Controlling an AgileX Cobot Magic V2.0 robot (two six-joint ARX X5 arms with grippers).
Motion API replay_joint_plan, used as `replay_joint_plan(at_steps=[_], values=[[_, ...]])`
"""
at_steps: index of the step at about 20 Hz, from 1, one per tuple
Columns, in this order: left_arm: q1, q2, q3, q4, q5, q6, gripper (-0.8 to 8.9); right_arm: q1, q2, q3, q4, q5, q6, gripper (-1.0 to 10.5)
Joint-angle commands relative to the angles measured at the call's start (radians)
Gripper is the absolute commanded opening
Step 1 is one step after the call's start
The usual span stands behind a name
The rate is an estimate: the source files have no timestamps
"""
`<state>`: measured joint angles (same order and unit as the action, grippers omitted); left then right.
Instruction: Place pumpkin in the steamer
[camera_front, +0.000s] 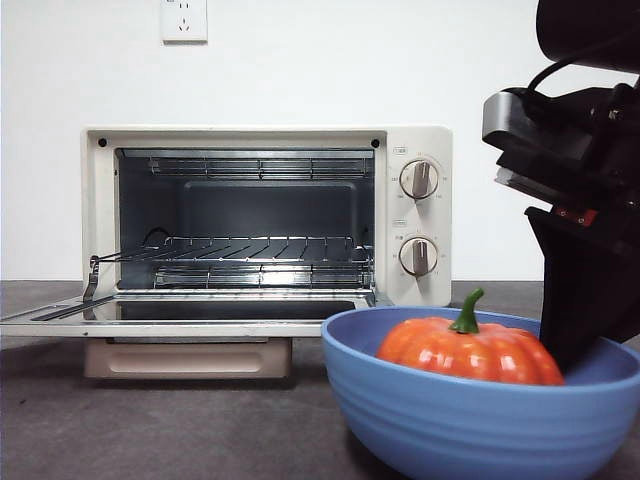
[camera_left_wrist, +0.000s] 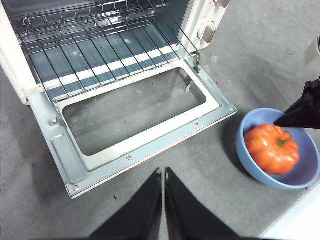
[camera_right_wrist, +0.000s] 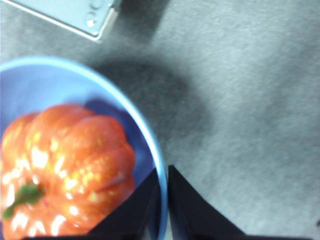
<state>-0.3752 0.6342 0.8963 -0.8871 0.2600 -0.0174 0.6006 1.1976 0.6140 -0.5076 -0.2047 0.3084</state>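
Observation:
The pumpkin (camera_front: 465, 352) (camera_left_wrist: 270, 147) (camera_right_wrist: 70, 150), glossy orange with a green stem, lies in a wide blue bowl (camera_front: 470, 425) (camera_left_wrist: 249, 125) (camera_right_wrist: 45, 80) at the front right. Behind it on the left stands the cream steamer (camera_front: 265, 138) (camera_left_wrist: 205, 20), its door (camera_front: 150, 320) (camera_left_wrist: 145, 145) folded down flat and a wire rack (camera_front: 250, 248) inside. My right gripper (camera_right_wrist: 163, 175) (camera_front: 565, 360) (camera_left_wrist: 289, 119) is shut, its tips at the bowl's rim right beside the pumpkin. Shut too, my left gripper (camera_left_wrist: 163, 172) hangs over the grey table in front of the open door.
The open door juts toward the bowl and leaves only a narrow gap. A white wall with a socket (camera_front: 184, 20) rises behind the steamer. The table's pale edge (camera_left_wrist: 295, 222) runs close below the bowl in the left wrist view.

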Motion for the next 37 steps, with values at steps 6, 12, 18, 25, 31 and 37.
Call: replay_joint_plan(at_steps=[6, 12, 18, 25, 31, 37], values=[[-0.003, 0.006, 0.005, 0.012, -0.001, 0.0, 0.15, 0.076, -0.042, 0.102, -0.023, -0.001, 0.086, 0.1], [-0.003, 0.006, 0.005, 0.013, -0.001, 0.002, 0.15, 0.107, 0.07, 0.349, -0.071, 0.076, 0.107, 0.1], [-0.003, 0.006, 0.005, 0.013, -0.001, 0.002, 0.15, 0.105, 0.334, 0.663, -0.119, 0.132, 0.127, 0.1], [-0.003, 0.006, 0.005, 0.012, -0.001, 0.003, 0.15, 0.103, 0.555, 0.904, -0.146, 0.185, 0.214, 0.1], [-0.003, 0.006, 0.005, 0.011, -0.001, 0.006, 0.15, 0.091, 0.626, 0.95, -0.108, 0.24, 0.284, 0.1], [-0.003, 0.006, 0.005, 0.011, -0.001, 0.006, 0.15, 0.056, 0.646, 0.95, -0.09, 0.267, 0.309, 0.1]])
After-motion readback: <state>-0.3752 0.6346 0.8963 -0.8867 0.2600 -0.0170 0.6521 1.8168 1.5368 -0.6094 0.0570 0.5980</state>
